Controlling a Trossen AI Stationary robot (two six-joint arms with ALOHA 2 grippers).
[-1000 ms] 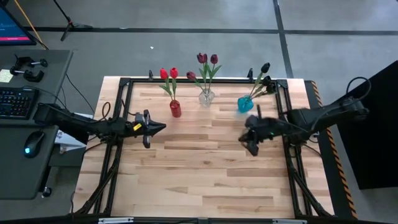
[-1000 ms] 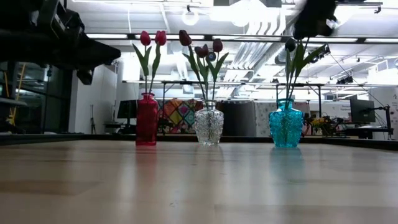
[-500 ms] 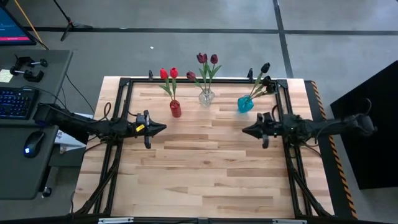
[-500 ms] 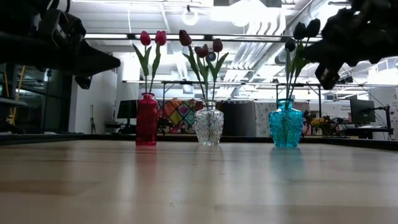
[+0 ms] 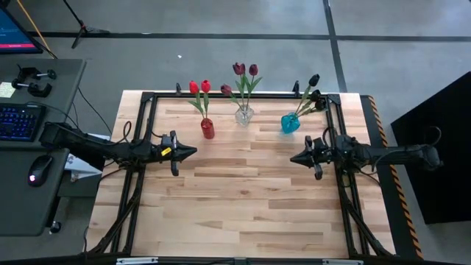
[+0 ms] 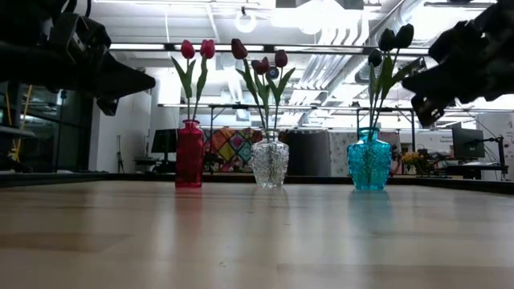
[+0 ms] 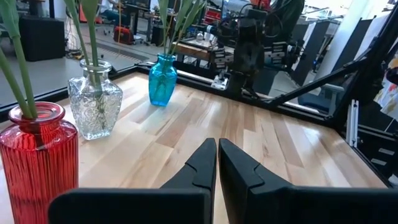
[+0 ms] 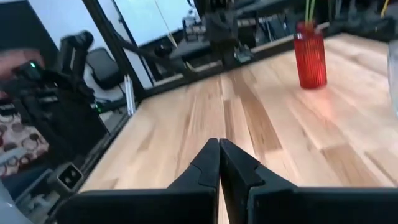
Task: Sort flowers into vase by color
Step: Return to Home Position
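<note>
Wrap-up step, I'd judge: sorting looks done, arms to go to home pose.
Flowers (image 5: pixel 252 70) all in 3 vases (image 5: pixel 244 114), upper centre of high view. Left hand (image 5: pixel 193 151) mid-left & right hand (image 5: pixel 293 158) mid-right: fingers together, empty, over tabletop (image 5: pixel 243 213). Next prob. needs no grasp, just parking.

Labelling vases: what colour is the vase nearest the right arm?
The vase is translucent turquoise blue; the low view shows it best.

Keyboard (image 5: pixel 16 121), mouse (image 5: pixel 35 171) on side desk (image 5: pixel 62 81)
</note>
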